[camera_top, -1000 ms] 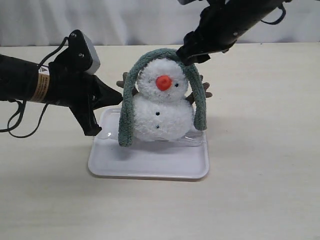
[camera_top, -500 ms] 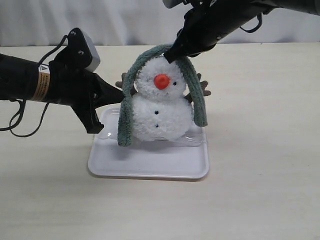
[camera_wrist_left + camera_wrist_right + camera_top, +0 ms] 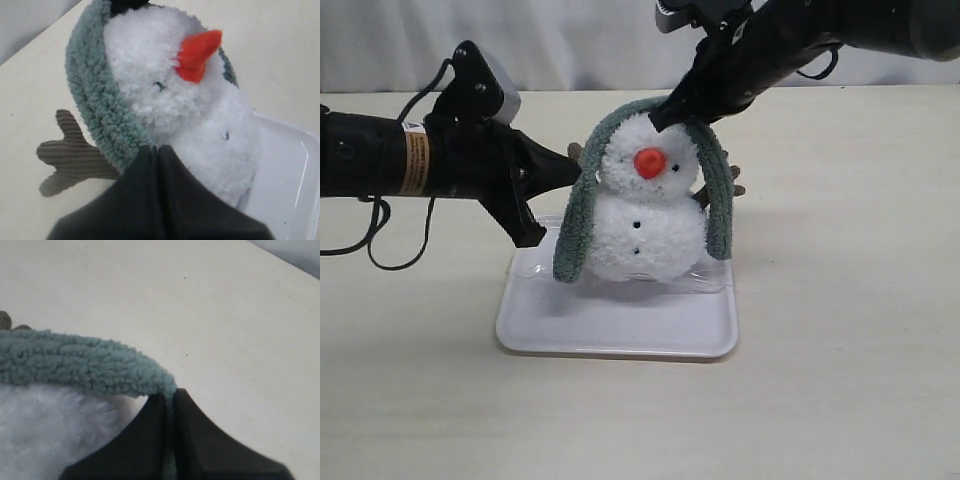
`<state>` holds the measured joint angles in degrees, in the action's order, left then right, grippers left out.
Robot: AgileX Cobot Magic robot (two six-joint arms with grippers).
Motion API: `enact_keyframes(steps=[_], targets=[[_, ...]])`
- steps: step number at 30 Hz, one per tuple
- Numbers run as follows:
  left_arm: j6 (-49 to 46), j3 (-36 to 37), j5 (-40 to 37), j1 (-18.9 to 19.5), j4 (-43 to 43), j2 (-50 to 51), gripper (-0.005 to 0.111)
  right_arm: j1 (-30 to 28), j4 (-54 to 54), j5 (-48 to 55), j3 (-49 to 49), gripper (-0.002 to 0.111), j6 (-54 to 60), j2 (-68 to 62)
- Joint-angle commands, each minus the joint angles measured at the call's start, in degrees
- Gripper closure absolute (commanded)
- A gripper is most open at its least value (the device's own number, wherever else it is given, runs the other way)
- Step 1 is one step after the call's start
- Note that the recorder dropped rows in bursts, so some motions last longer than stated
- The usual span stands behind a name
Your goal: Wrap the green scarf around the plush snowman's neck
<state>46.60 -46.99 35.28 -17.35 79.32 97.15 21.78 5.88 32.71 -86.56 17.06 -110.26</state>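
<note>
While the snowman (image 3: 645, 230) stands upright on the tray (image 3: 620, 335), toward the tray's 12 o'clock edge in the exterior view, the scarf (image 3: 580, 215) lies arched over the top of its head (image 3: 640, 140), not at the neck (image 3: 642, 197). One end hangs down past the body at the snowman's 9 o'clock, reaching about to the tray. The other end hangs at 3 o'clock and stops a little higher. The orange nose (image 3: 649, 162) faces the camera. The tray sits near the middle of the table (image 3: 840, 300).

The right gripper (image 3: 660, 118) comes in from 1 o'clock and meets the scarf at the crown of the head. In the right wrist view its jaws (image 3: 169, 395) are pinched together with a sliver of the scarf (image 3: 75, 362) running into the seam between them, just above the white plush of the snowman (image 3: 50, 435).

The left gripper (image 3: 575, 170) reaches in from 9 o'clock, at about neck height. Its jaws are fully closed, and nothing shows between them. In the left wrist view the closed tip (image 3: 157, 150) presses against the lower edge of the scarf (image 3: 95, 105) where it crosses the side of the snowman (image 3: 150, 65). A brown twig arm (image 3: 70, 157) sticks out beside the tip, and the nose (image 3: 197, 52) and a corner of the tray (image 3: 295, 175) show beyond.
</note>
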Motion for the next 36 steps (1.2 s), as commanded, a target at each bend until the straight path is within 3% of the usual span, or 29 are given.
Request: enact_keyframes(steps=[1,7,15,31,36], targets=[[-1.9,-0.4,1.8,0.3,-2.7,2.6,0.107,-0.3,-0.6,1.3,0.1,0.104,-1.2,-1.3],[-6.9,-0.4,11.5,0.3,-5.3,5.2,0.107,-0.3,-0.4,5.6,0.1,0.104,-1.1,-2.9],[-13.1,-0.4,2.7,0.3,-6.1,5.4,0.107,-0.3,-0.4,11.9,-0.1,0.104,0.0,-2.9],[-15.3,-0.4,11.6,0.0,-6.0,14.1,0.107,-0.3,2.6,15.2,-0.1,0.104,1.5,2.5],[-9.8,-0.4,12.0,0.0,-2.2,14.1,0.107,-0.3,3.4,18.5,0.3,0.104,2.0,2.2]])
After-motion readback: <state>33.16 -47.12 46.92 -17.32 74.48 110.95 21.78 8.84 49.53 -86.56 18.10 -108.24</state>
